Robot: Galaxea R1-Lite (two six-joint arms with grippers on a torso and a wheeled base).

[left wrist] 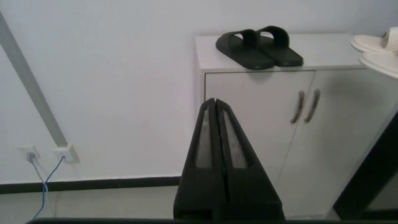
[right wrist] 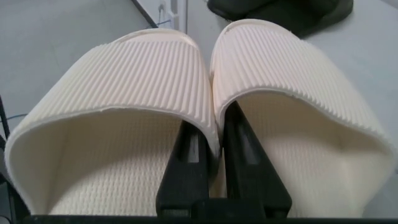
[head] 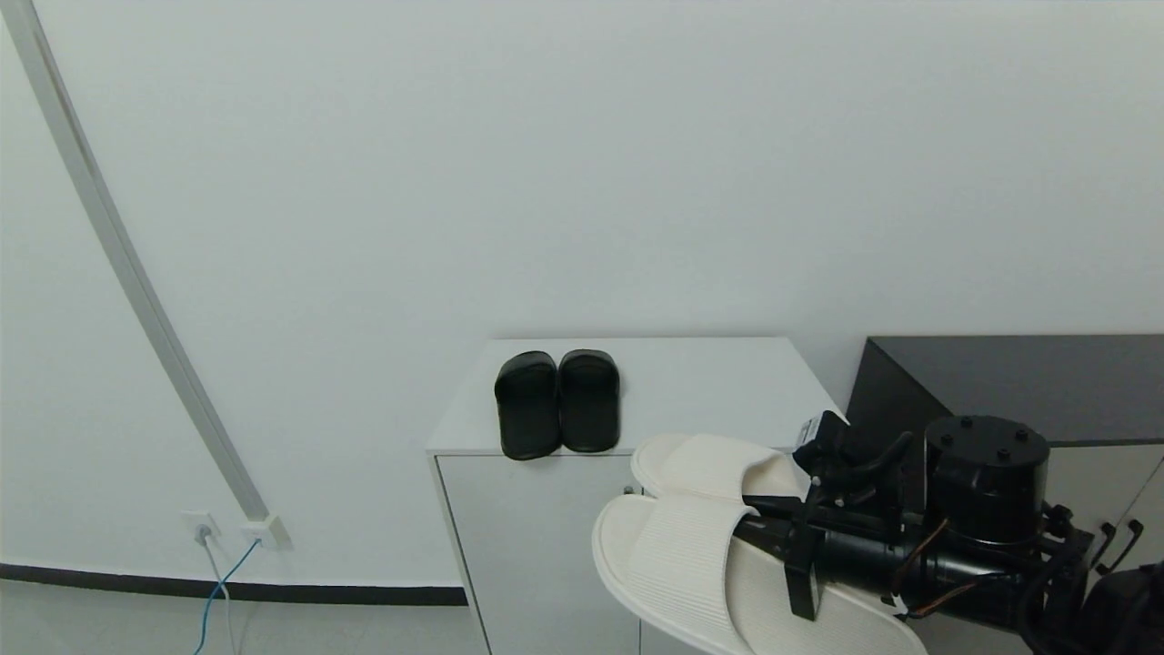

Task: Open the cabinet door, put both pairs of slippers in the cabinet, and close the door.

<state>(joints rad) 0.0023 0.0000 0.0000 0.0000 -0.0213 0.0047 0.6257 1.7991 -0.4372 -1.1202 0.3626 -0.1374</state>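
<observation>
at the far left, a wall socket (head: 200,525) with a blue cable sits low on the wall, no part of the job. next comes the left hand (left wrist: 215,106), its fingers pressed together with nothing between them, held out in front of the white cabinet (head: 536,546) and below its top. the cabinet's two doors are both shut, their handles (left wrist: 299,107) side by side at the middle seam, so what is inside cannot be seen and neither pair has gone in. the black slippers (head: 557,403) lie side by side on the cabinet top, near its front edge on the left side. to their right, the white slippers (head: 677,555) hang in the air at the cabinet's front right corner, carried by the right hand (right wrist: 216,134), which has one finger under each strap and is clamped on the two inner walls where the pair meets. the step in hand looks like carrying the first pair, yet the door is not open. the next move probably falls to the free left hand: part its fingers, close on a handle, and swing the door clear without knocking the black pair. a dark unit (head: 1000,373) stands at the far right.
</observation>
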